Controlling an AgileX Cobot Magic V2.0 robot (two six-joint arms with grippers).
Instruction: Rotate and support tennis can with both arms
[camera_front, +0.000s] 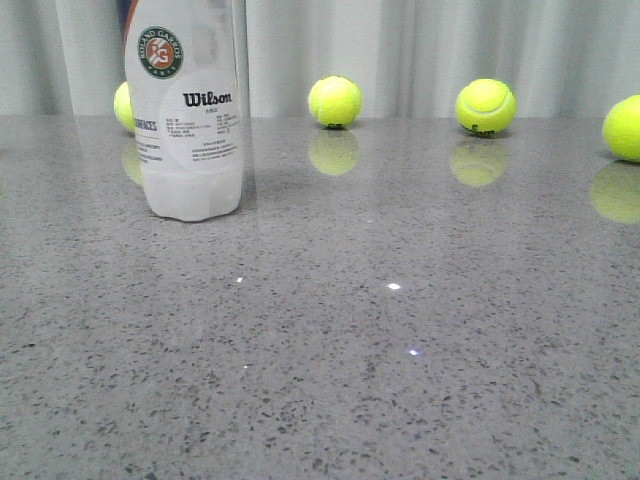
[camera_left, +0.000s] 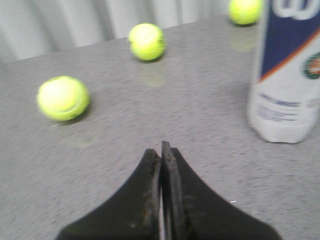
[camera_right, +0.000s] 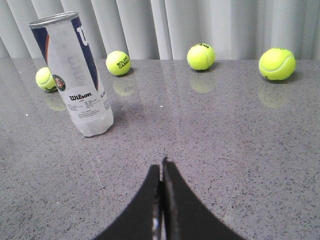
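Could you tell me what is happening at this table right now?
Nothing is being handled yet. The tennis can stands upright on the grey table, with tennis balls behind it by the curtain. The left gripper and right gripper are both shut, empty and short of the can.

The can (camera_front: 190, 110) is cut off at the top in the front view, hiding most of one ball (camera_front: 123, 106); the left wrist view is blurred.

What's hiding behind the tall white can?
A tennis ball peeks out behind the can in the front view, mostly covered by it. The right wrist view shows that ball whole. Curtains hang farther back.
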